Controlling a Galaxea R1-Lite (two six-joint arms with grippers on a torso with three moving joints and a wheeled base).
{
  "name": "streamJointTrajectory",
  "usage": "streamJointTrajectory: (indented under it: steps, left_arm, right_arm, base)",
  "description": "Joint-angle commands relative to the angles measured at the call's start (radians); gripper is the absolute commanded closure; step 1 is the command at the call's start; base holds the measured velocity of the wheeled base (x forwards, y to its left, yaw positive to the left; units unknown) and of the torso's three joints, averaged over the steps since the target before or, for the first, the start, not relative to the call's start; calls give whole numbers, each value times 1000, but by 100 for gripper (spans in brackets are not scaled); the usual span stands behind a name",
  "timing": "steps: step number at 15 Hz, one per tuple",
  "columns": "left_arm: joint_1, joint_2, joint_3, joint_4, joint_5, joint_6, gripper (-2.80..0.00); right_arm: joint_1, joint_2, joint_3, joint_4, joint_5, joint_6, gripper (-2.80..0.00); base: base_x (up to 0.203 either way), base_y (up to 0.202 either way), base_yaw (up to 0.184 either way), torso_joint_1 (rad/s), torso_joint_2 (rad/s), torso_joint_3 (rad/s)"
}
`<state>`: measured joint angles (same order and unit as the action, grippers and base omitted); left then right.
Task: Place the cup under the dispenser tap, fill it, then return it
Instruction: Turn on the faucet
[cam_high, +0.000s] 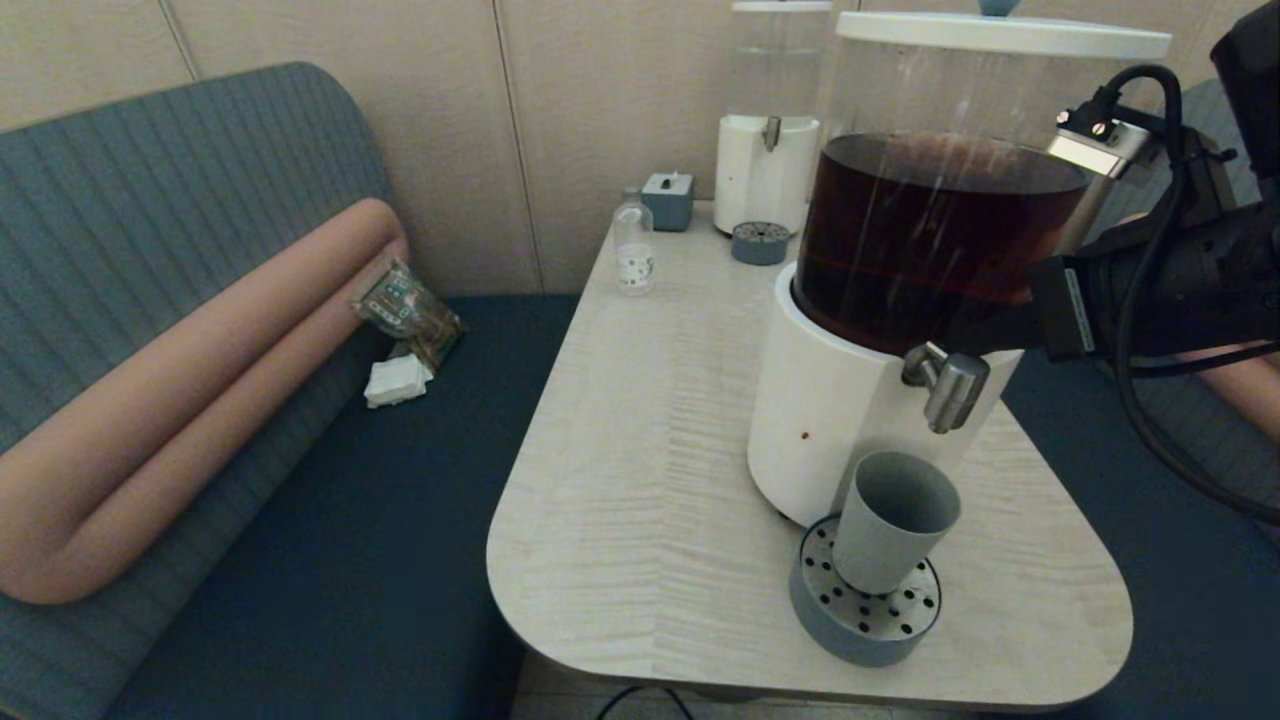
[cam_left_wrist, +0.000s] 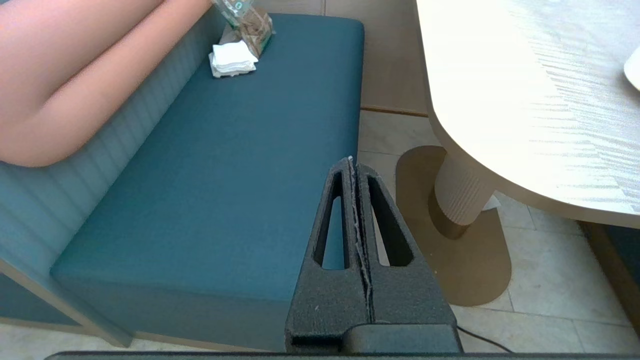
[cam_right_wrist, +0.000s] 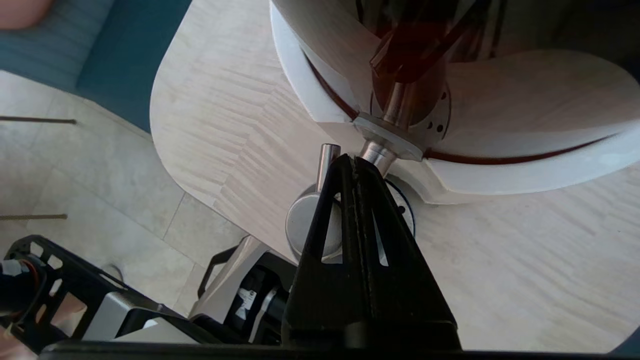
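Observation:
The grey-blue cup (cam_high: 895, 520) stands upright on the round perforated drip tray (cam_high: 860, 610), directly below the steel dispenser tap (cam_high: 955, 390) of the big white-based dispenser (cam_high: 830, 420) that holds dark brown liquid. My right gripper (cam_high: 945, 340) reaches in from the right, shut and empty. Its tips lie at the top of the tap, beside its neck. In the right wrist view the shut right gripper (cam_right_wrist: 352, 159) covers the cup, and the tap (cam_right_wrist: 300, 225) shows from above. My left gripper (cam_left_wrist: 354, 162) is shut and empty, low beside the table over the bench edge.
At the table's far end stand a narrower dispenser (cam_high: 768, 170), a small clear bottle (cam_high: 633, 245), a grey-blue box (cam_high: 668, 200) and a small drip tray (cam_high: 760, 243). A teal bench (cam_high: 350, 520) with a pink bolster, a snack packet (cam_high: 410, 310) and napkins lies left.

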<state>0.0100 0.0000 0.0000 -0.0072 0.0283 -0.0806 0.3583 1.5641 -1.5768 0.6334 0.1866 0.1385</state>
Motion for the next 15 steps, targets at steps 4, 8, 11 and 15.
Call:
streamJointTrajectory:
  steps: [4,8,11,15]
  left_arm:
    - [1,2,2,0,1,-1,0]
    - [1,2,2,0,1,-1,0]
    - [-1,2,2,0,1,-1,0]
    - [1,2,2,0,1,-1,0]
  right_arm:
    - [1,5,9,8,29,-19,0]
    - [1,11,17,6,39,-22,0]
    - [13,13,19,-1,56,-22,0]
    - [19,14,20,-7,88,-23,0]
  base:
    - [0,0,0,0,0,0]
    - [0,0,0,0,0,0]
    - [0,0,0,0,0,0]
    - [0,0,0,0,0,0]
